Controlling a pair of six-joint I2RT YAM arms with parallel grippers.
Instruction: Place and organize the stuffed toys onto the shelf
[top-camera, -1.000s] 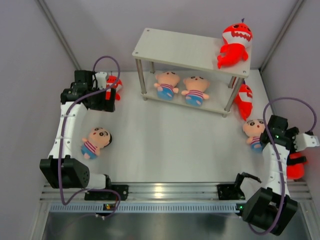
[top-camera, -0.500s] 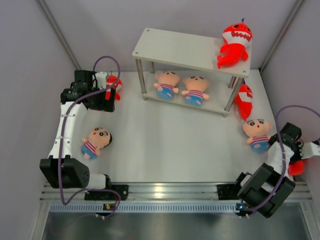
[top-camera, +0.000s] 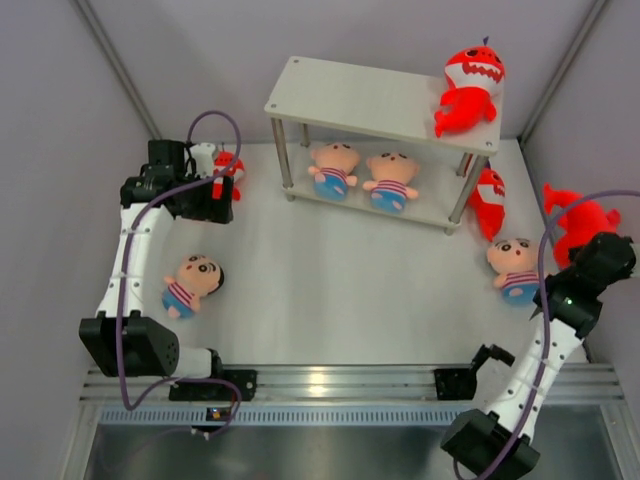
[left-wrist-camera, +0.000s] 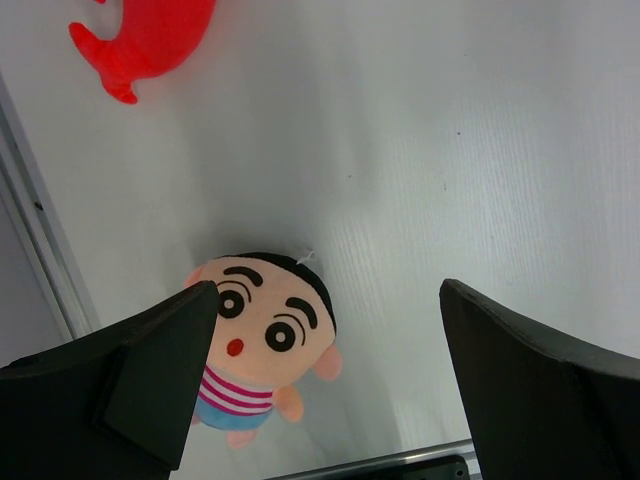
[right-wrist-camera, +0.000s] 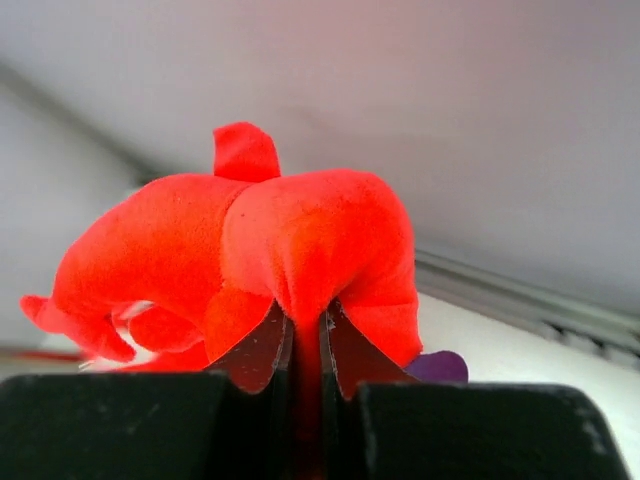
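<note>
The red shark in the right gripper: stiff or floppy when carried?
Probably floppy: the red shark bulges and creases around the nearly closed right gripper. Likely light, held by a small fabric pinch; it might slip.

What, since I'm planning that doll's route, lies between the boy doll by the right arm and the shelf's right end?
A red shark plush lies on the table between the boy doll and the shelf, beside its right legs; the top external view shows it.

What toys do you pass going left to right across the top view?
left boy doll → far-left shark → shelf doll → second shelf doll → top-board shark → held shark. Skipped, overlapping: floor shark, right boy doll.
</note>
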